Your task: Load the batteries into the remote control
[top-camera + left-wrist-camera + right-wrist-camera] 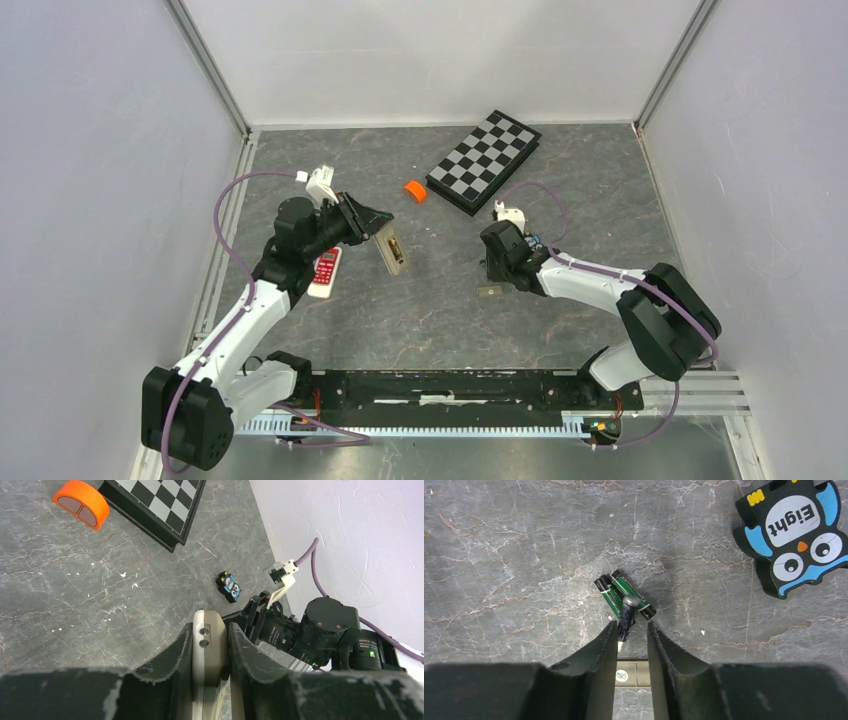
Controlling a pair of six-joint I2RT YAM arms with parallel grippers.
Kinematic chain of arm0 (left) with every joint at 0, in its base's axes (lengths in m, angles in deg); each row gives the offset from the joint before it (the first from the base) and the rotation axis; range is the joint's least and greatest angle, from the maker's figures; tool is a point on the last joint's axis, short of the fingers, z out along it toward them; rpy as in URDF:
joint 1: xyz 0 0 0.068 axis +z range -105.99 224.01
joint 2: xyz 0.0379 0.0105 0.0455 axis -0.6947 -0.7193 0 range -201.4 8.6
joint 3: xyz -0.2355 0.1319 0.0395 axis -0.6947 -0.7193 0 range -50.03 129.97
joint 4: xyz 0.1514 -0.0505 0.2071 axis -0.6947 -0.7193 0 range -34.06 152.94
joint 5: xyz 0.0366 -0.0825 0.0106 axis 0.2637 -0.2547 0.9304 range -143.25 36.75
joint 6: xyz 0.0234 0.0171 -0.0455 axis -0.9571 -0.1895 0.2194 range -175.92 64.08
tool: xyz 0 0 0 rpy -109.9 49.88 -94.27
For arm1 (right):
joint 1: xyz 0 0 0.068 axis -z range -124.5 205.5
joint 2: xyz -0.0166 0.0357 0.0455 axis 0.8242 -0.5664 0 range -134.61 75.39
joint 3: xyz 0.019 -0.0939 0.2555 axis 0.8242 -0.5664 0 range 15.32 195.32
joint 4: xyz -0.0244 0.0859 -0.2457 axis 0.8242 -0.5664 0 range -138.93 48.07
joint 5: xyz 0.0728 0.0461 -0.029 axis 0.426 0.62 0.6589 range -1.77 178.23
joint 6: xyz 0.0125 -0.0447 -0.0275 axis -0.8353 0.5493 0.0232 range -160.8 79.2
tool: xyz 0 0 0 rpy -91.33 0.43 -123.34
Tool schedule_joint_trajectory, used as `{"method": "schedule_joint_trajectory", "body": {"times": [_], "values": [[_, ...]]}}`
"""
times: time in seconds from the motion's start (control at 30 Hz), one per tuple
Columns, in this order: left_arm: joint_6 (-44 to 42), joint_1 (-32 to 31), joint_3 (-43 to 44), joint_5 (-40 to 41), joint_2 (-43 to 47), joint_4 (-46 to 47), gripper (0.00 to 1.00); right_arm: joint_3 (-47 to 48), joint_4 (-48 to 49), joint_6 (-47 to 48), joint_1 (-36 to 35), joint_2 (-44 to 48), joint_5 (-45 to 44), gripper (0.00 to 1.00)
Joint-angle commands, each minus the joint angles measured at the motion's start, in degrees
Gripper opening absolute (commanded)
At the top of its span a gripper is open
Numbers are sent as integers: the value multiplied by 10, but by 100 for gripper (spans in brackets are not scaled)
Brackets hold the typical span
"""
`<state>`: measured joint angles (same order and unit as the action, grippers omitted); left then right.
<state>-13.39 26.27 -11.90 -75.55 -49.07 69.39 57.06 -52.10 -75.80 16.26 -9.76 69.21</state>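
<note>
Green-banded batteries [624, 586] not yet loaded.
Left gripper [211, 632] clamps the remote control [210, 655]; right gripper [631, 626] hovers over the cells, jaws apart.

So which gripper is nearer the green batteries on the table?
Right. The right gripper hangs directly over the green batteries; the left gripper is well away from them, shut on the remote.
</note>
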Motion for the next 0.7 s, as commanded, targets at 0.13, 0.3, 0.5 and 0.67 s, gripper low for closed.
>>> {"method": "schedule_joint_trajectory", "body": {"times": [0.13,0.3,0.5,0.67], "values": [[-24,0,-1,12,8,17,2,-6,25,6,0,-2,-4,20],[-24,0,0,11,8,17,2,-18,41,34,1,-2,40,16],[-25,0,-1,13,10,16,2,-23,46,52,0,6,52,16],[-25,0,1,16,9,15,2,-7,51,73,0,3,53,25]]}}
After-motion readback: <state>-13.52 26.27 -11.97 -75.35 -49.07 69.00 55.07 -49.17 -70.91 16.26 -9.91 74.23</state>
